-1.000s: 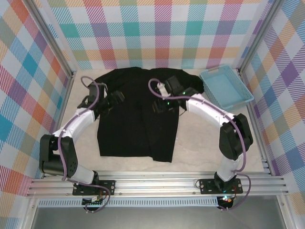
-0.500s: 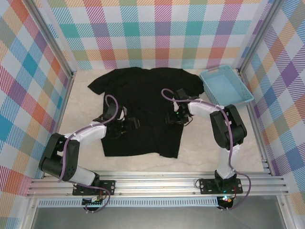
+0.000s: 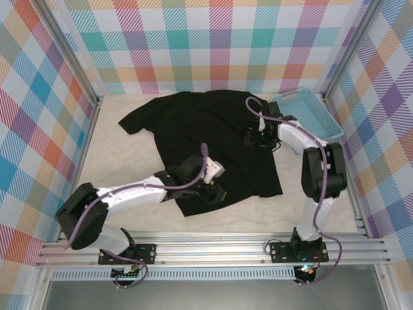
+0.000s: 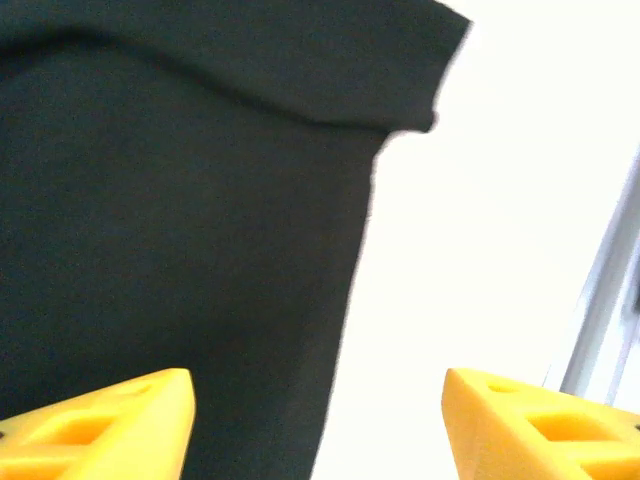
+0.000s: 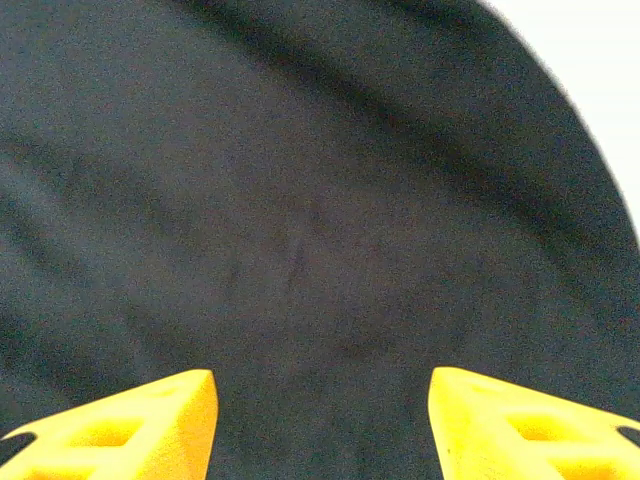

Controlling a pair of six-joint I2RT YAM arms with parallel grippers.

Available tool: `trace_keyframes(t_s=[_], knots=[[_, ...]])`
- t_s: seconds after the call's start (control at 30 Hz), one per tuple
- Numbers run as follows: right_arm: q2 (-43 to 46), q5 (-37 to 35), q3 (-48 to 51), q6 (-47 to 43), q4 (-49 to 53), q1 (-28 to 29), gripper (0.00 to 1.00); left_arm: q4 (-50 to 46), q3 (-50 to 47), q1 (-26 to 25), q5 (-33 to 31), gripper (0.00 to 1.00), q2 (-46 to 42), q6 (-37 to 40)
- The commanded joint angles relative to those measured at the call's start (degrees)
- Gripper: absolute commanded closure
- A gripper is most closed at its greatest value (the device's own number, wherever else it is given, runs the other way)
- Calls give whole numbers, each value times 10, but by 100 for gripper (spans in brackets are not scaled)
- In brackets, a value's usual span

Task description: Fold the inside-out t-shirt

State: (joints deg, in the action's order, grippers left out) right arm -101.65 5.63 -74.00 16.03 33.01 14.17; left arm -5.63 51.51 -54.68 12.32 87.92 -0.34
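Top view: the t-shirt (image 3: 213, 129) is spread across the centre of the table (image 3: 116, 168). A blue basket (image 3: 306, 119) is set at upper right, its floor exposed.

Left wrist view: the left gripper (image 4: 315, 420) is held open over the t-shirt's edge.

Right wrist view: the right gripper (image 5: 320, 420) is held open above the t-shirt.

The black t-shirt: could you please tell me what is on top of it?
The left claw hangs open over the near hem of the t-shirt; the right claw is open over its far right part. The cloth under them is in plain view.
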Motion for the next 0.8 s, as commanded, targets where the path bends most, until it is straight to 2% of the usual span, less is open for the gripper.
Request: trace_keyframes(t_s=[0.0,0.1,0.37,0.43,0.63,0.77], knots=[[60,22,52,13,-18,-8,41,-14,69,-47,-12,44,84,109],[91,18,84,21,-24,-27,41,-49,126,-54,-26,51,152,145],[145,17,138,27,-34,-49,41,-72,187,-56,-53,51,245,182],[151,16,144,27,-35,-50,41,-78,198,-56,-63,54,263,185],[167,25,164,28,-32,-50,41,-61,195,-53,-88,83,271,172],[201,35,182,32,-24,-50,41,-63,190,-34,-46,95,257,140]])
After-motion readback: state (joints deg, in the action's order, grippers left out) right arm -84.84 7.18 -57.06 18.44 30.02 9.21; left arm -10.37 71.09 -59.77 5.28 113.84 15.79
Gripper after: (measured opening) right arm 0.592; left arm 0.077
